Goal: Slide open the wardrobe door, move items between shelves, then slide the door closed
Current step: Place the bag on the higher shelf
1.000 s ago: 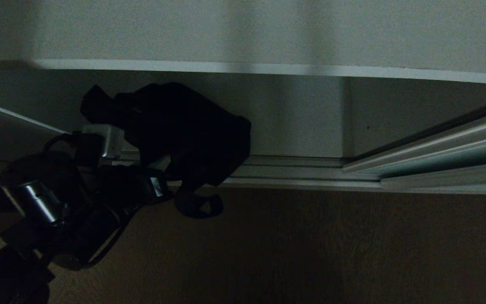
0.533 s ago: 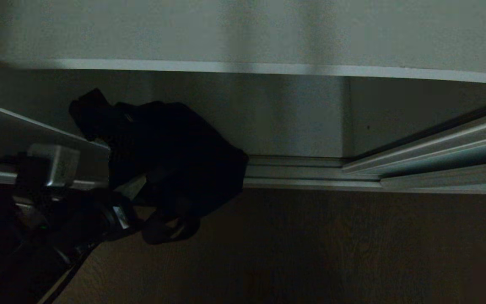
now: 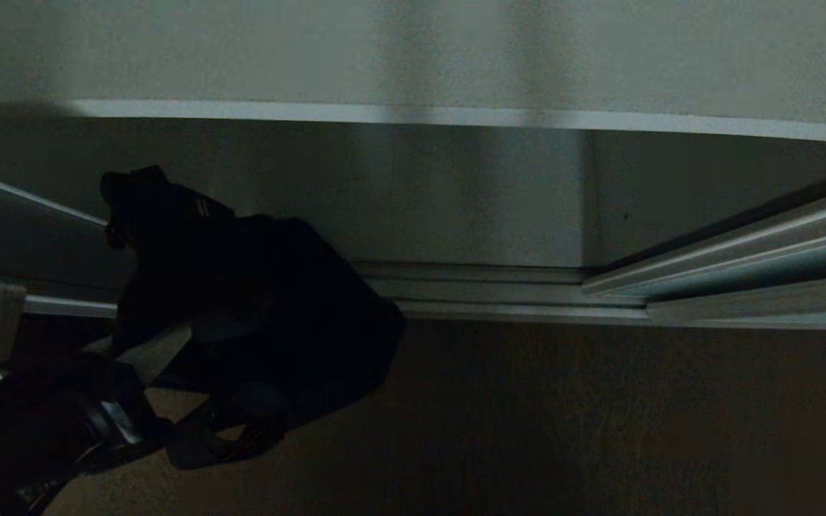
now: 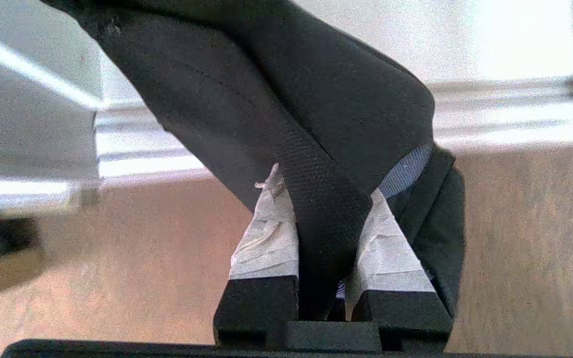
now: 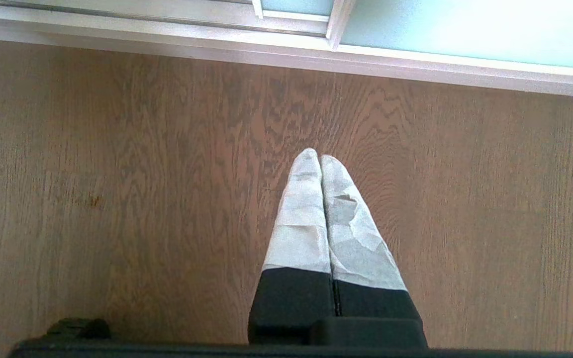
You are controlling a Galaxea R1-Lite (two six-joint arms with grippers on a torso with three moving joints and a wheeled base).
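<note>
Brown wood-grain flooring [image 3: 563, 416] runs up to the silver bottom track [image 3: 499, 290] of the wardrobe, and above it a plain white-grey laminate shelf [image 3: 456, 57] juts out with a thin pale front edge. At the lower left of the head view, the soft black fabric shoulder bag [image 3: 262, 308] hangs over the track and the floor, carried by the left gripper [image 4: 329, 199], whose taped fingers are clenched on a fold of its woven fabric. The frosted pale blue-green sliding door [image 3: 764, 265] stands pushed off to the right, so the opening is clear. My reading is that the step in hand is carrying the bag between shelves, and doing it well means keeping the pinch firm, since limp cloth can creep out of a narrow hold, and bringing the whole sagging bulk and its dangling strap loop [image 3: 219, 444] clear of any shelf edge before setting it down, well back from the lip so it does not slump off or foul the door's track. The head view gives the bag's full outline and its place against shelf and track, but the grip itself is lost in the dark mass; the left wrist view shows exactly that, both fingers [image 4: 266, 238] biting the fabric. Only the right wrist view shows the right gripper [image 5: 320, 158], parked over bare floor near the door frame, fingertips pressed together on nothing.
</note>
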